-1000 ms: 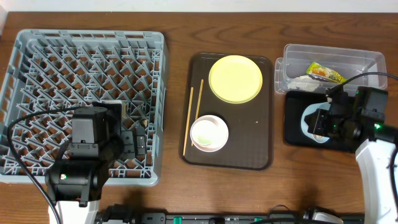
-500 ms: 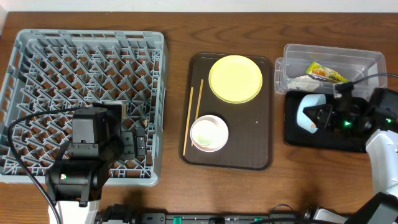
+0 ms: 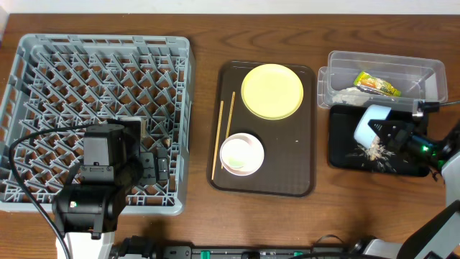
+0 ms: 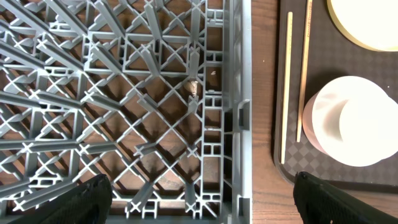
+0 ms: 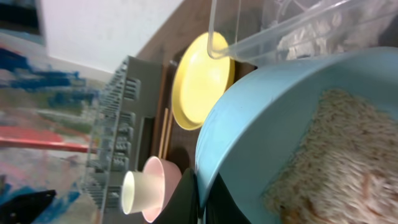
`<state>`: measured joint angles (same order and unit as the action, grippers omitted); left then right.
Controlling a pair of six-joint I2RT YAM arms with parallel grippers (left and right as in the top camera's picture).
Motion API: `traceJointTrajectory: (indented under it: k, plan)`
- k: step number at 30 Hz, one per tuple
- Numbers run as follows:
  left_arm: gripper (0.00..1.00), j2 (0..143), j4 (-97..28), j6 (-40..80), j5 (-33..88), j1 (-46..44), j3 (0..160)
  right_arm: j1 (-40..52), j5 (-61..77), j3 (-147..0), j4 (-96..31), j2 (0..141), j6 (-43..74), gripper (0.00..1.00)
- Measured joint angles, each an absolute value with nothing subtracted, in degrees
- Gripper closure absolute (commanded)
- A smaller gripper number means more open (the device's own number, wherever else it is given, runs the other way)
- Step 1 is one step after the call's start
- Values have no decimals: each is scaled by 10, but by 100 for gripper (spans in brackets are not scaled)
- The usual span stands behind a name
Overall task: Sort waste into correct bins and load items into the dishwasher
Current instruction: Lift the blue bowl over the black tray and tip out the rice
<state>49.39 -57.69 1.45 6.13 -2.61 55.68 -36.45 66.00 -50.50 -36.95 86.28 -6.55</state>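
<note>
My right gripper (image 3: pixel 392 134) is shut on the rim of a light blue bowl (image 3: pixel 369 119), tipped on its side over the black bin (image 3: pixel 341 155). Beige food scraps (image 3: pixel 372 150) spill from it into that bin; they cling inside the bowl in the right wrist view (image 5: pixel 336 168). The dark tray (image 3: pixel 302 180) holds a yellow plate (image 3: pixel 272 91), a pink bowl with a white cup in it (image 3: pixel 241 154), and two chopsticks (image 3: pixel 222 133). My left gripper (image 4: pixel 202 199) is open above the grey dish rack's (image 3: pixel 43 65) near right corner.
A clear plastic bin (image 3: pixel 338 61) behind the black one holds a yellow wrapper (image 3: pixel 376 84) and crumpled white waste. The rack's right wall (image 4: pixel 233 93) runs beside bare wood and the tray edge.
My right gripper has tilted the blue bowl from flat to on its side and shifted right. Scraps now lie in the black bin. The left arm has not moved.
</note>
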Motion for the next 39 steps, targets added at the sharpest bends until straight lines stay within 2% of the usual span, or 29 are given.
traceJointTrajectory:
  k: [19, 27, 39]
  plan:
    - [5, 494, -577, 15, 61, -26, 557, -443, 791, -505, -333, 967, -62, 99]
    - [5, 494, -577, 15, 61, -26, 557, -474, 851, -505, -292, 1000, -25, 99]
    - [5, 494, -577, 14, 61, -26, 557, -533, 869, -505, -248, 1004, 36, 99]
